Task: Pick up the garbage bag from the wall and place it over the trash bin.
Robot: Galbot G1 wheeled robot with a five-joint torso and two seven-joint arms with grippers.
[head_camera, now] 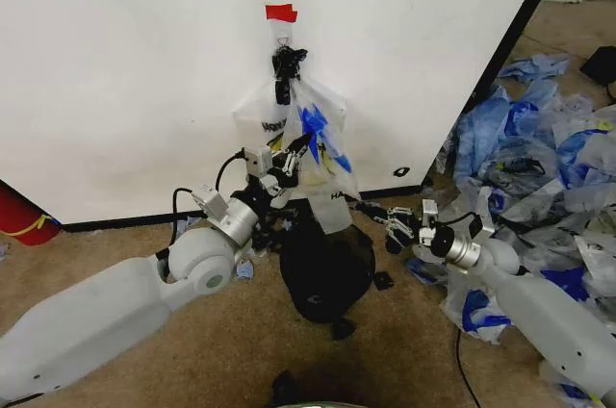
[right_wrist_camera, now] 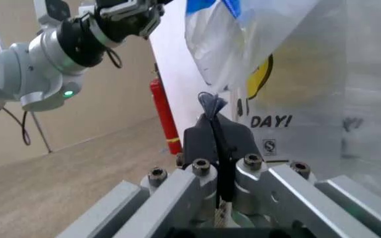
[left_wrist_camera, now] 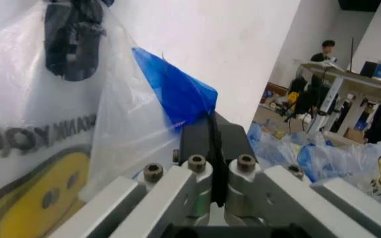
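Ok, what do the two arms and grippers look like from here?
Both arms are smooth light-grey shells ending in silver cylindrical wrists. The left arm has a small green light at its joint and black cables looping over the wrist. The left gripper and right gripper have black fingers on silver bolted brackets.

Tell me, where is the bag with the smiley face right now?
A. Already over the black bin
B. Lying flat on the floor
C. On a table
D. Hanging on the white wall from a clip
D: the bag hangs from a black clip on the white wall, above the black bin, with the left tool and the right tool each shut on a part of it.
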